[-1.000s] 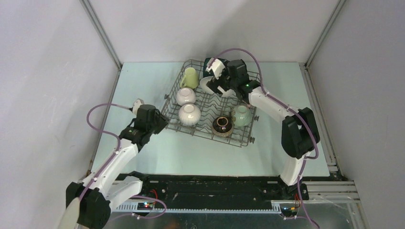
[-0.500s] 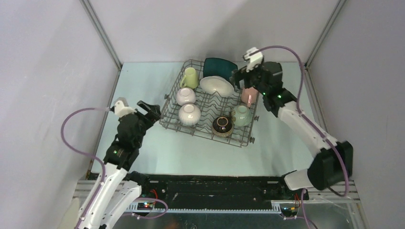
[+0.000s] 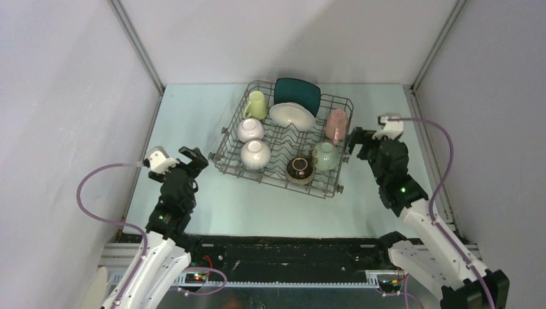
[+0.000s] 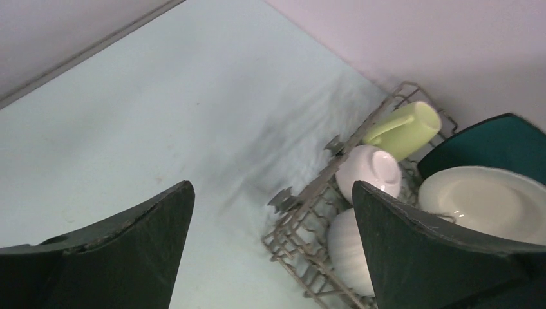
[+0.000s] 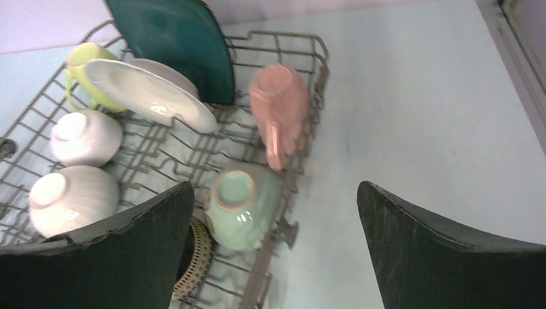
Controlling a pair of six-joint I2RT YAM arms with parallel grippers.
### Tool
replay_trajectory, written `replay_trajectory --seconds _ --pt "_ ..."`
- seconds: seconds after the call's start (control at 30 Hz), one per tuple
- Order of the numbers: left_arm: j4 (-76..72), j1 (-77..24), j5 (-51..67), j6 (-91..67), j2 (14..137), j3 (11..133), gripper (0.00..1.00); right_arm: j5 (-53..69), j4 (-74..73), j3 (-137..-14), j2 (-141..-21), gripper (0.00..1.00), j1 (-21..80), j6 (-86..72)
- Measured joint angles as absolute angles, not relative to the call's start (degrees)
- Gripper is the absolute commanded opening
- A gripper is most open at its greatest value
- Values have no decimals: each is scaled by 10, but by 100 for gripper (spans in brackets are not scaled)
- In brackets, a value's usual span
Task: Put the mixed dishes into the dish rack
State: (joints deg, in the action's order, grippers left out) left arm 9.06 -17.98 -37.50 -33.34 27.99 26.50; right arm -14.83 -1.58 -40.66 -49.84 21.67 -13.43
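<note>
- The dish rack (image 3: 257,178) is set at a slant on the pale blue-green tabletop (image 3: 193,116), toward the far side, with one arm to either side of it.
- All eight dishes are noted inside the rack.
- The teal square plate (image 3: 297,93) is stood on edge at the far rim. The white round plate (image 3: 291,115) is leaned at a tilt just in front of it.
- The yellow-green mug (image 3: 256,105) is set upside down in the far left corner.
- Two white bowls are turned base up along the left side, the far one (image 3: 250,129) just behind the near one (image 3: 255,154).
- The dark brown bowl (image 3: 300,170) is placed at the near rim. The pale green bowl (image 3: 326,156) is tipped just to its right, with its foot ring showing in the right wrist view.
- The pink cup (image 3: 337,124) is set upside down against the right wall.
- The left gripper (image 3: 193,156) is seen off the rack's near left corner, apart from it. Its jaws are spread wide and nothing is held between them.
- The right gripper (image 3: 358,136) is seen just beside the rack's right wall, not touching it. Its jaws are likewise spread wide and empty.
</note>
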Motion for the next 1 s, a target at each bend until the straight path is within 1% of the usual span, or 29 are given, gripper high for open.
replay_trajectory --seconds 0.1,0.2,0.3,0.4,0.5,0.6,0.67,0.77,0.83,0.9,0.93,1.0 --pt "44 -180 -376 -288 260 217 100 -184 -22 -350 -444 99 215 -162" --pt "-30 -180 -368 -231 216 143 100 -234 -36 -298 -395 99 214 -189" --pt "-91 -180 -382 -189 183 79 100 -280 -48 -271 -376 99 212 -211" --pt "-145 -180 -406 -147 183 38 100 -319 -44 -249 -379 100 208 -226" --pt "-228 -177 -426 -96 216 11 100 -348 -22 -234 -409 100 202 -225" --pt "-314 -157 -430 -52 288 7 100 -360 5 -231 -442 100 192 -209" --pt "-356 -126 -419 -43 344 7 100 -365 25 -231 -457 99 172 -197" --pt "-401 -60 -382 -53 411 7 100 -340 88 -206 -465 93 106 -181" --pt "-413 -23 -361 -59 436 7 100 -300 172 -147 -465 93 58 -172" --pt "-428 -10 -345 -61 441 7 100 -243 242 -82 -471 95 9 -165" --pt "-435 -8 -338 -60 440 7 100 -196 285 -44 -480 96 -19 -159" --pt "-446 -5 -322 -60 443 7 100 -135 330 -13 -504 98 -53 -146"
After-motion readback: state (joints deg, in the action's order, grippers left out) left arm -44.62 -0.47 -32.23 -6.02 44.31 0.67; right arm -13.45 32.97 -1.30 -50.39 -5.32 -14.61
